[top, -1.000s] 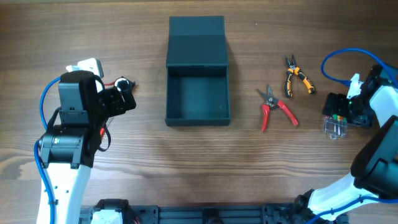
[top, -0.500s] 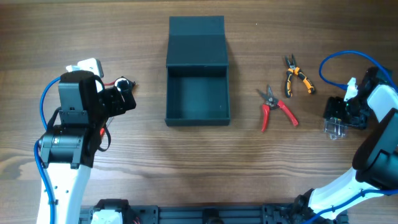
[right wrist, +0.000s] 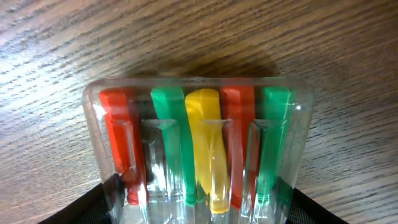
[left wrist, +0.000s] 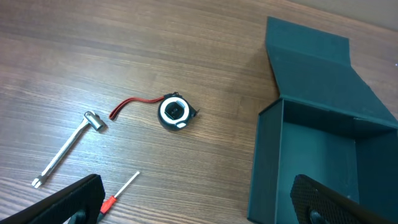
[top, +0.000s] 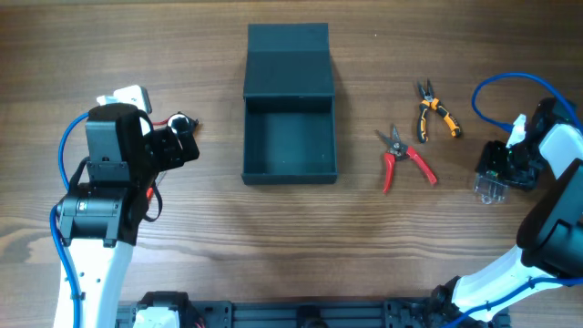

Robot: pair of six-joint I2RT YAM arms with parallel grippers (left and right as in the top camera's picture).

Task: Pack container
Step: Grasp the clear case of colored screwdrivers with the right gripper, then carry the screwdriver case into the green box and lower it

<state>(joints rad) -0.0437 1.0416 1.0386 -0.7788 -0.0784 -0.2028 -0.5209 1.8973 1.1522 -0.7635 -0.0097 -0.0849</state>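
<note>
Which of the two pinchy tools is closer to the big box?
The red-handled one. It lies between the container and the orange-and-black pliers, which sit farther away from the box.

Red snips (top: 405,159), orange pliers (top: 432,112) and a clear case (top: 489,187) of coloured pieces lie right on the desk (top: 273,246). A tape measure (left wrist: 175,112) lies left.

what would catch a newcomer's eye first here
The big teal box sits open and empty mid-table, lid folded back. Red snips and orange pliers lie to its right, and the right gripper is at a clear case of coloured bits.
</note>
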